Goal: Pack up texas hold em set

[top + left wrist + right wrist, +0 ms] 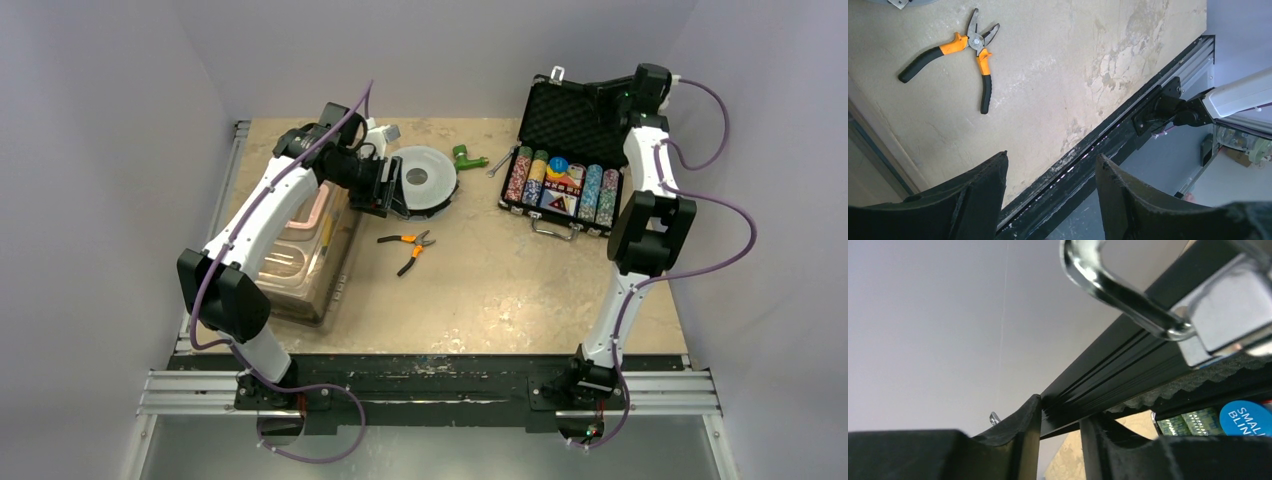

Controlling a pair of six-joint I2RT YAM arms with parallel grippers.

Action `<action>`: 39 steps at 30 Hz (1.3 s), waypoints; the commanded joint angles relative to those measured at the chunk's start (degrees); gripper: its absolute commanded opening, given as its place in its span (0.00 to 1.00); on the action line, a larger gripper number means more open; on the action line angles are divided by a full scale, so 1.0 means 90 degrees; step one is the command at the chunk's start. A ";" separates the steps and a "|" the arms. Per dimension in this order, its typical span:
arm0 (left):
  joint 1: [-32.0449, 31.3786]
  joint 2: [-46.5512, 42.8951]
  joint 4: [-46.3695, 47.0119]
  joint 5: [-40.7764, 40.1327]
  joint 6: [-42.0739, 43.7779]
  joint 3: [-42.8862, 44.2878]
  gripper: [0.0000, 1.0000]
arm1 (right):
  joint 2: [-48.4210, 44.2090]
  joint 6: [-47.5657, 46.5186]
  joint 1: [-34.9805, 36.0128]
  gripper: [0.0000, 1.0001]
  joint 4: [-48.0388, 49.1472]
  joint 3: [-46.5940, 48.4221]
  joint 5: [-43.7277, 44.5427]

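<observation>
The texas hold em set [563, 165] sits at the far right of the desk [480, 290]. Its black briefcase is open, with the foam-lined lid [568, 112] standing up at the back. We see the multicoloured chip rows [521, 176] upright in the tray on either side of a middle slot that holds the buttons. The metal handle [553, 230] faces the near edge.

The right claw [1060, 412] is up at the lid's top rim. In the right wrist view we see its two fingers closed on that black rim [1108, 375], one on each side, just below a shiny metal latch [1128, 290]. Under the ridged foam there is a round blue button [1245, 417]. We can read "SMALL BLIN" on it before the picture's edge cuts the words off. No other writing is legible to us.

The left claw [1052, 157] hangs open and empty, with its fingers well apart. In the top view it is near the clear plastic bin [300, 260] and the round grey disc spool [425, 178]. Orange-and-black pliers [965, 52] lie flat on the desk, between the bin and the briefcase.
</observation>
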 commanded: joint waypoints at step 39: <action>0.0027 -0.0502 0.0194 0.0330 -0.0127 -0.0260 0.62 | -0.3672 -0.2042 0.0348 0.53 -0.2160 -0.4980 0.0156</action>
